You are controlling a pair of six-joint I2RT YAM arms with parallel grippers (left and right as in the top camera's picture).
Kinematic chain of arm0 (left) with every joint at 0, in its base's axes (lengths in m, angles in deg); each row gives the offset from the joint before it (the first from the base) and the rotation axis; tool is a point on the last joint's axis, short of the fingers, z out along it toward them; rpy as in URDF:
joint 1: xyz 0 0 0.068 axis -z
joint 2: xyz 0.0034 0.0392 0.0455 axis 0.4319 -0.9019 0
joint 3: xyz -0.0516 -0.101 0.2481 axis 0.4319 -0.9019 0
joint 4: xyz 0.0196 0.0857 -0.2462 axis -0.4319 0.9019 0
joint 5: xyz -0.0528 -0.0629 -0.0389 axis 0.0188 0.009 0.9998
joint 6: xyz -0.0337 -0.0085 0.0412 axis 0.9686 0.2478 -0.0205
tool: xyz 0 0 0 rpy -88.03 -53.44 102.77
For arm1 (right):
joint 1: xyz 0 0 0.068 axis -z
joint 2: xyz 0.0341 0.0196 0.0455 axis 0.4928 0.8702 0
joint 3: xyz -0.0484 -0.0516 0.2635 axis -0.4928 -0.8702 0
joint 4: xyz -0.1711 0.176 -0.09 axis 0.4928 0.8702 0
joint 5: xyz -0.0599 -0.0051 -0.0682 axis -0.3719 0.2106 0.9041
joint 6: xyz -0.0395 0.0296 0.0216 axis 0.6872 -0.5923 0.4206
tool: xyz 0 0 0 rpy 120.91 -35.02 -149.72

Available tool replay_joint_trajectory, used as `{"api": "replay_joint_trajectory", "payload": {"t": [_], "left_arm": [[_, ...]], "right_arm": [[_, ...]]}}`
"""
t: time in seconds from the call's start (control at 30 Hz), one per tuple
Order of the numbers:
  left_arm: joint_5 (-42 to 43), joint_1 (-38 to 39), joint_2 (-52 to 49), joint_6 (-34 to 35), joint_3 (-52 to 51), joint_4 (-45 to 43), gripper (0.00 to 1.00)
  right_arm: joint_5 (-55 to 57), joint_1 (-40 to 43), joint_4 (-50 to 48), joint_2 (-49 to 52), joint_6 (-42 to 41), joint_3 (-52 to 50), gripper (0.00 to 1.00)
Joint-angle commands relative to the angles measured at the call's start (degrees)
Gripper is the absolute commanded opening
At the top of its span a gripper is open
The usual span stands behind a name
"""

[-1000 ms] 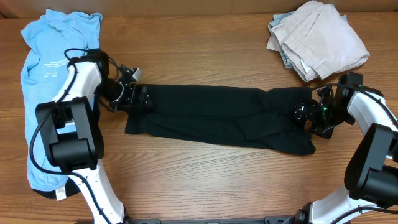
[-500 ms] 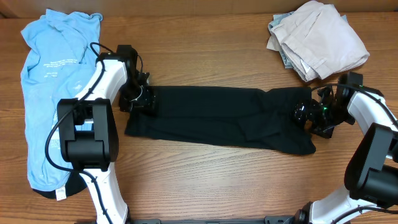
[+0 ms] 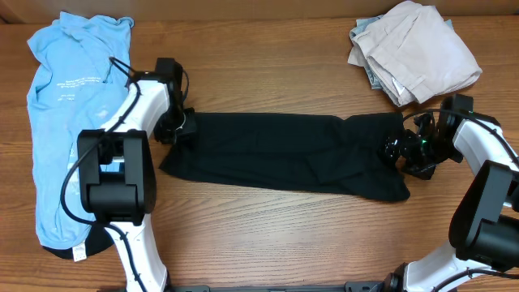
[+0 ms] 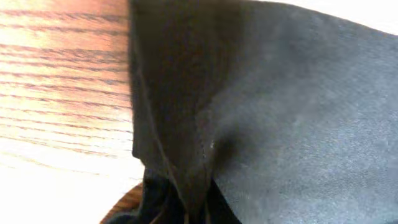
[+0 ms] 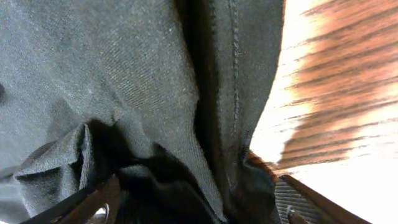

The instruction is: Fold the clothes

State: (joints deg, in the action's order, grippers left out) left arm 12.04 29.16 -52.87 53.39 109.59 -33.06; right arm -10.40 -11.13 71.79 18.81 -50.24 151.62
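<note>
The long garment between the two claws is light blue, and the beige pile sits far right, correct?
No. The overhead view shows the long garment between the left claw and right claw is black; the beige pile does sit far right.

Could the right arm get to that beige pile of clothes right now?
Probably yes: the beige pile lies near the right gripper with only bare table between, though its jaws straddle the end of the black garment.
</note>
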Motion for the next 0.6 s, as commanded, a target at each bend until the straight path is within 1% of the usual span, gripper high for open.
{"api": "replay_joint_trajectory", "payload": {"t": [0.0, 0.13, 0.23, 0.33, 0.4, 0.47, 0.57], "left_arm": [[0.4, 0.4, -1.9, 1.3, -1.3, 2.2, 0.04], [-3.0, -2.7, -1.8, 0.2, 4.7, 10.9, 0.04], [-11.3, -5.1, -1.8, 0.0, 11.8, 19.8, 0.04], [-16.4, -6.4, -1.8, 0.0, 17.1, 25.7, 0.04], [-18.0, -6.7, -1.8, -0.8, 20.0, 28.0, 0.04], [-17.9, -6.6, -1.8, -1.8, 22.0, 29.1, 0.04], [-17.9, -5.0, -1.8, -1.9, 22.9, 30.4, 0.04]], "right_arm": [[-0.1, -0.1, 0.2, 0.3, 0.0, 1.3, 0.80], [-0.3, -0.1, 0.6, 0.3, -0.2, 1.3, 0.79], [-1.6, -0.5, 0.7, 0.3, -0.3, 1.3, 0.77], [-1.5, -1.5, 0.7, 0.3, -0.2, 1.3, 0.77], [-1.5, -2.3, 0.6, 0.3, -0.2, 1.3, 0.77], [-1.5, -3.1, 0.5, 0.3, -0.2, 1.3, 0.77], [-0.9, -4.0, 0.4, 0.3, -0.2, 1.3, 0.77]]}}
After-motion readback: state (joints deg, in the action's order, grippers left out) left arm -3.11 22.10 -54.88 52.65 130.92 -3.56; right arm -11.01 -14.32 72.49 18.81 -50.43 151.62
